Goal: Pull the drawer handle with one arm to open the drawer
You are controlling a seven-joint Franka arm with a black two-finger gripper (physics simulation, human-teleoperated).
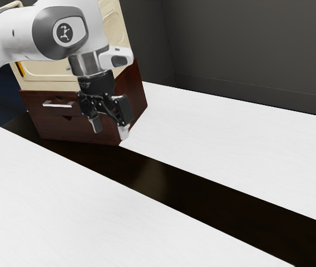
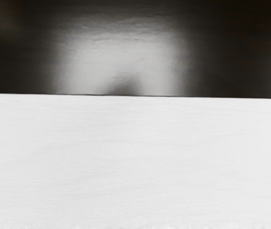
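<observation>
My gripper [image 1: 110, 129] points down in front of the cabinet's right part in the exterior view, its two fingers spread wide with nothing between them. The dark red wooden cabinet [image 1: 129, 92] has an upper drawer [image 1: 35, 98] with a silver bar handle [image 1: 59, 104], to the exterior view's left of my gripper and apart from it. The drawer front looks flush with the cabinet. Below it lies a second wooden front [image 1: 58, 128] with a dark notch at its top. My hand and the gripper hide part of the cabinet's front.
A cream panelled piece [image 1: 113, 25] rises on top of the cabinet, partly behind the arm. The white tabletop [image 1: 230, 144] has a glossy dark strip [image 1: 163, 181] across it. In the wrist view, the dark strip [image 2: 231, 52] borders the white surface [image 2: 135, 162]. A dark wall stands behind.
</observation>
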